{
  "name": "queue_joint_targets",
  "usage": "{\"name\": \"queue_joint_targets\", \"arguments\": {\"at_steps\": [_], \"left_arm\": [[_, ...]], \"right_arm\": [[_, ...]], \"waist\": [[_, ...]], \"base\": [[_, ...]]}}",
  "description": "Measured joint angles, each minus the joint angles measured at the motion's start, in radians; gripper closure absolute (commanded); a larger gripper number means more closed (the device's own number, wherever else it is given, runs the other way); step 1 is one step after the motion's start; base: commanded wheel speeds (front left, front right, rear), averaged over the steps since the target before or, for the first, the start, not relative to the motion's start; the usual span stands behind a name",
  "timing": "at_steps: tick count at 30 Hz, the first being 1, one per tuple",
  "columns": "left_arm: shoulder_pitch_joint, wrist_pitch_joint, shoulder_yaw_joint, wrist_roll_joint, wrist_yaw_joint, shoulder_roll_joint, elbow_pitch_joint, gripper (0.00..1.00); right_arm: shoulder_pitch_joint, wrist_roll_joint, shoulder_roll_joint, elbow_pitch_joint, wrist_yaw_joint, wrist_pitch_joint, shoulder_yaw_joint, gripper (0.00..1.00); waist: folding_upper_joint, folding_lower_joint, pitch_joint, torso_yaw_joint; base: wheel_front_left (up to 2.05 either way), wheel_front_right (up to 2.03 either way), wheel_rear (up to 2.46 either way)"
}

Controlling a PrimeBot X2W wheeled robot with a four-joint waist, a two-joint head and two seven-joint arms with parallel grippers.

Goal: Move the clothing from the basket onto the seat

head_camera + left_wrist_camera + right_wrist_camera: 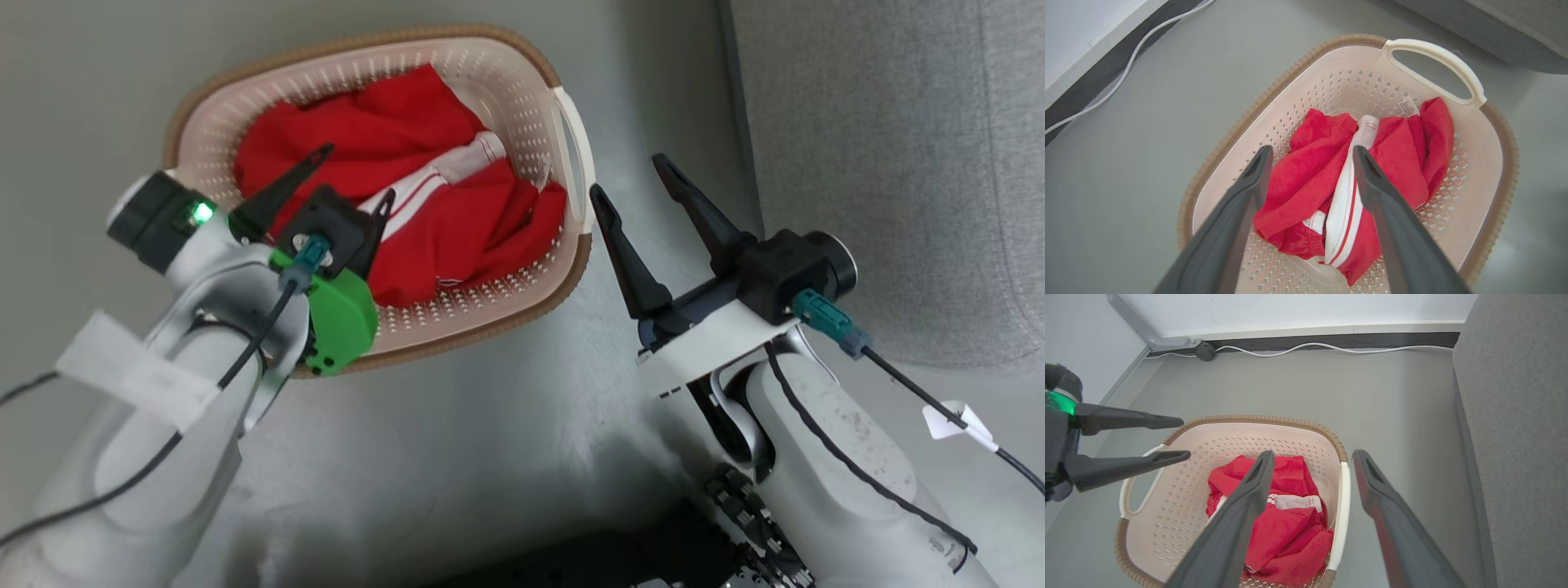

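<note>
- Over the cream basket [522, 90] on the grey floor [490, 425], the left gripper [357, 173] hangs with its two dark fingers spread wide and empty, a green light [202, 214] glowing on its wrist.
- Red clothing [375, 139] lies crumpled inside the basket, below that gripper. The left wrist view frames a white band with red stripes [1345, 200] in the gap between the fingers, whose tips are clear of the cloth.
- Just outside the basket's white side handle [571, 147], the right gripper [628, 175] stands above bare floor. Its fingers are likewise parted and hold nothing, and the clothing lies to its left beyond the basket wall.
- Right of that gripper, the grey seat [882, 163] rises from the floor, apart from the basket.
- Along the base of the far wall, a white cable [1331, 347] runs across the floor.
</note>
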Motion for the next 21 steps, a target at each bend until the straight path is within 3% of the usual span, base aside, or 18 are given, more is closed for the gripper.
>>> {"name": "queue_joint_targets", "arguments": {"at_steps": [7,21], "left_arm": [[-0.145,0.129,-0.065,-0.001,0.0,0.022,0.045,0.0],[-0.172,0.261,-0.062,-0.097,0.0,0.028,0.164,0.0]], "right_arm": [[-0.035,0.004,0.005,-0.016,0.002,0.0,0.005,0.0],[-0.035,0.047,0.009,-0.026,-0.002,0.0,0.018,0.0]], "waist": [[0.0,0.0,0.101,-0.041],[0.0,0.0,0.138,-0.115]], "base": [[0.0,0.0,0.0],[0.0,0.0,0.0]]}}
